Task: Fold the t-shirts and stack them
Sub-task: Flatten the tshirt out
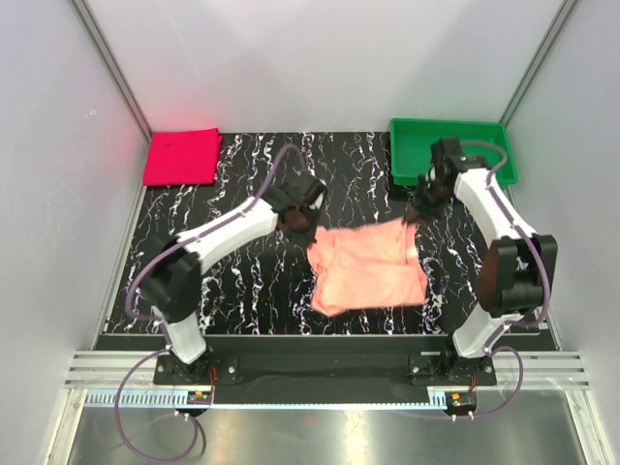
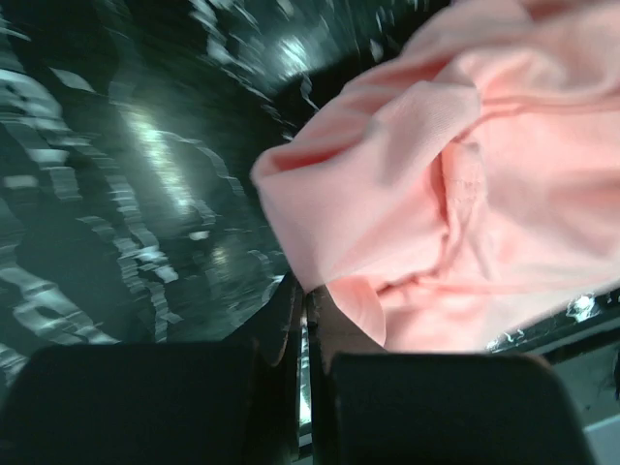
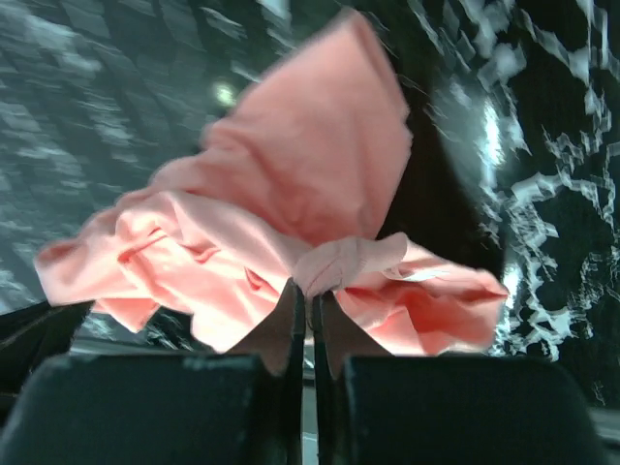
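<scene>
My right pincer [image 3: 310,291] is clenched on a bunched fold of the peach shirt [image 1: 373,271], just nearer to me than the tray's [image 1: 407,145] left corner. That pinched corner rises off the table [image 1: 252,184] in a peak. My left pincer [image 2: 305,300] is also clamped tight, further left of the tray, at the shirt's opposite far corner. The wrist view is blurred, but a lobe of cloth seems caught at its tips. The rest of the peach shirt lies rumpled on the table, nearer to me than the tray and left of it. The red shirt [image 1: 181,157] sits folded flat well left of the tray, level with it.
</scene>
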Robot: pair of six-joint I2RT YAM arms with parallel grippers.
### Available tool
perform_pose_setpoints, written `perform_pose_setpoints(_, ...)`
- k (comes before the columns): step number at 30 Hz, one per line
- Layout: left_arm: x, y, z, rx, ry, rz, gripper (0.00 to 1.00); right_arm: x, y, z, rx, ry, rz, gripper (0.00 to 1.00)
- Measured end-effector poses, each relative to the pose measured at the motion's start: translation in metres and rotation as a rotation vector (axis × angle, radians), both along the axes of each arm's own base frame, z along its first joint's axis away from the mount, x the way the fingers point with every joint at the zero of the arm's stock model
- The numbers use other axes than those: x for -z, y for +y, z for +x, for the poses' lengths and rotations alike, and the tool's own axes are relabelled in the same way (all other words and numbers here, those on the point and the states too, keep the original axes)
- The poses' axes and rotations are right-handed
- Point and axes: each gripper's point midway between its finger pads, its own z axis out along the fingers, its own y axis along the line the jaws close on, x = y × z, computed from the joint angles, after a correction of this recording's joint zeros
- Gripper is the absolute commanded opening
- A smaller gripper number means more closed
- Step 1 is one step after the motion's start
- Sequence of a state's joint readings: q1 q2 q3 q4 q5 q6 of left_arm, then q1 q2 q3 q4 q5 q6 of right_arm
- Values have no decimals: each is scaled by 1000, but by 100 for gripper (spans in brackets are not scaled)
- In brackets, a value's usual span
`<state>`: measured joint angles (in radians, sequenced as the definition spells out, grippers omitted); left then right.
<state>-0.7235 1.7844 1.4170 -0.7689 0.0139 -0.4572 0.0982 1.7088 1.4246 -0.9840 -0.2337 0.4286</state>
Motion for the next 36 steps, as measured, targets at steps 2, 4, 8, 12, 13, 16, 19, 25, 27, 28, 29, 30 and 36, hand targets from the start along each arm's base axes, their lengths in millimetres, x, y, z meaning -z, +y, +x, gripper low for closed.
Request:
perform_pose_setpoints(2,-47,13,14,-38,-119,1,0,-49,9,21,-3,-132,24,0)
perform_pose_setpoints(4,-109,25,25,-83,-271,-39,0,-108,21,40,-18,-297,53,0)
perform_pose_setpoints(8,-252,71,17,-215,-615,-184,0,-222,28,44,-19,-625,91,0)
perform_pose_setpoints(12,-344,118,-30,-286,-833,-383,0,-307,34,6,-30,-838,181,0)
perform_pose_setpoints(13,-354,124,-39,-286,-857,-416,0,-320,40,-5,-49,-864,219,0)
perform_pose_setpoints(16,-359,137,-58,-281,-880,-458,0,-337,53,-26,-86,-884,317,0)
perform_pose_setpoints(19,-341,136,-61,-262,-845,-433,0,-328,56,-34,-87,-850,343,0)
perform_pose_setpoints(25,-299,127,-64,-203,-730,-363,0,-284,53,-36,-61,-710,317,0)
perform_pose_setpoints(27,-298,126,-67,-185,-721,-364,0,-286,52,-38,-56,-714,321,0)
perform_pose_setpoints(28,-298,125,-67,-177,-721,-366,0,-290,51,-40,-56,-723,323,0)
perform_pose_setpoints(29,-298,124,-68,-167,-722,-366,0,-294,51,-43,-57,-734,325,0)
perform_pose_setpoints(30,-298,124,-68,-160,-721,-365,0,-296,51,-45,-57,-743,327,0)
perform_pose_setpoints(36,-280,98,-61,-37,-650,-341,0,-292,37,-52,-2,-739,269,0)
